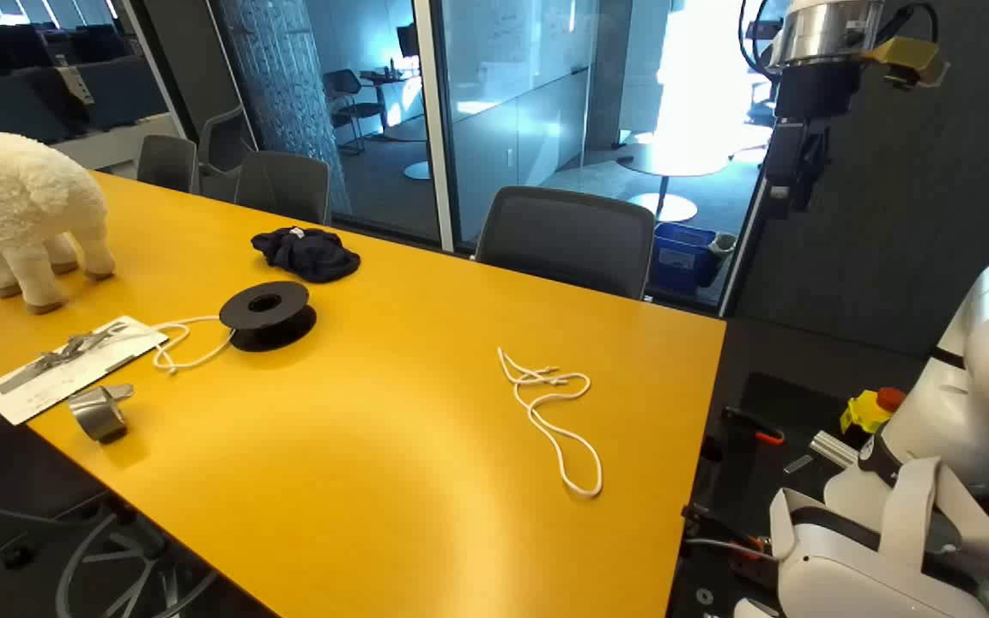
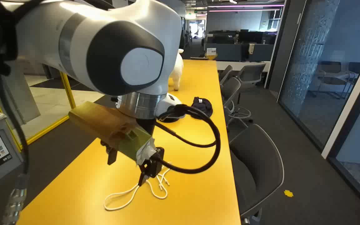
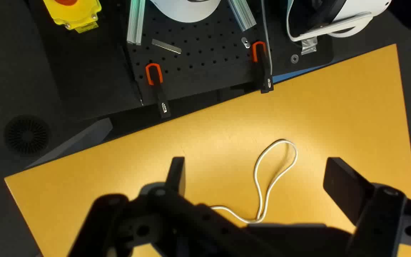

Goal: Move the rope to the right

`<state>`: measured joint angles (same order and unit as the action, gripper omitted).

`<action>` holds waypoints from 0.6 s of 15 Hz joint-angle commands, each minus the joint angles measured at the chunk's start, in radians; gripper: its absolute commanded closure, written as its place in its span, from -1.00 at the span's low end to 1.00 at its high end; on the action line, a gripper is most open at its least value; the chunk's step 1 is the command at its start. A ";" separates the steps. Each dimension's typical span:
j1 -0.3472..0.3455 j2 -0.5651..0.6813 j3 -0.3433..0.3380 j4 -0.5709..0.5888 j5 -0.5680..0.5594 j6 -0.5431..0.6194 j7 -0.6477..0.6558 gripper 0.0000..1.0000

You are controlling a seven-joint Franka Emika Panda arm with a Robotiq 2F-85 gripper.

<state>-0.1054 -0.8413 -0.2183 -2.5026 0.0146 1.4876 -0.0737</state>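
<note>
The rope [image 1: 537, 419] is a thin whitish cord lying in loose loops near the end of the yellow table [image 1: 357, 463]. It also shows in an exterior view [image 2: 133, 196], partly behind a finger. In the wrist view one loop of the rope [image 3: 255, 171] shows between the fingers, and the rest is hidden behind the gripper. My gripper [image 3: 258, 175] is open and empty, well above the table and apart from the rope. It hangs at the upper right in an exterior view [image 1: 791, 202] and over the table in an exterior view [image 2: 127, 172].
A black spool [image 1: 264, 307], a white flat device [image 1: 39, 390], a silver tape roll [image 1: 100, 414], a dark cloth [image 1: 310, 257] and a plush animal [image 1: 22, 193] stand farther along the table. Orange-handled clamps [image 3: 157, 91] and a white headset [image 1: 855, 558] lie beyond the table's end.
</note>
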 commanded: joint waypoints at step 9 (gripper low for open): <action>-0.029 0.022 0.029 -0.019 0.009 0.045 0.037 -1.00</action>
<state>-0.1104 -0.8382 -0.2146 -2.5033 0.0146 1.4922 -0.0627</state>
